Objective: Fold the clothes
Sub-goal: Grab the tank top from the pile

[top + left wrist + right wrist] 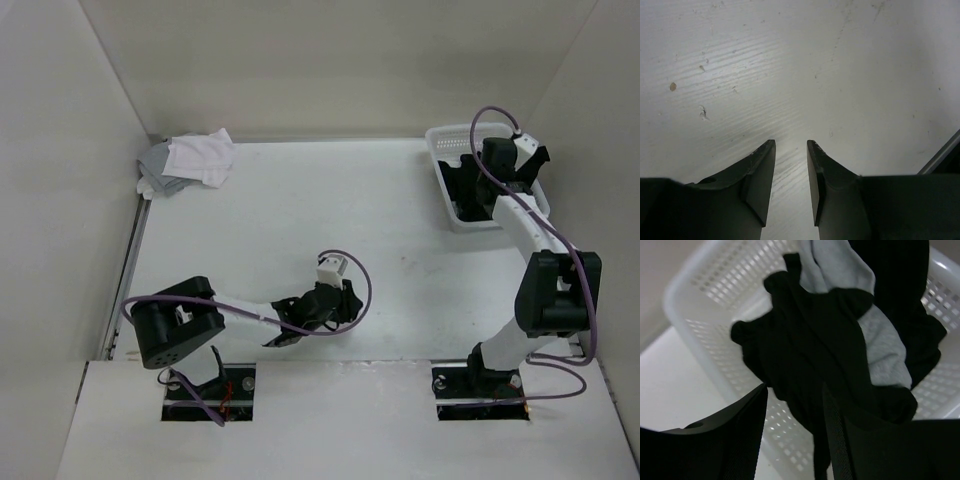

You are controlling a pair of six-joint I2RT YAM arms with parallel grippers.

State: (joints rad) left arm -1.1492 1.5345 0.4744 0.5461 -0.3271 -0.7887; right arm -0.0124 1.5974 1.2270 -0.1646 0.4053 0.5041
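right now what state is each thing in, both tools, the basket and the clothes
left tool: partly open, empty, over bare table
right tool: open, over the basket, black cloth in its gap
basket: upright, holding clothes
black top: crumpled, in the basket
grey top: crumpled, tangled with the black top
white top: looks folded, on a grey piece, far left corner

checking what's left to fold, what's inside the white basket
Black clothes and a grey garment lie heaped in the white basket. Anything beneath them is covered and cannot be seen.
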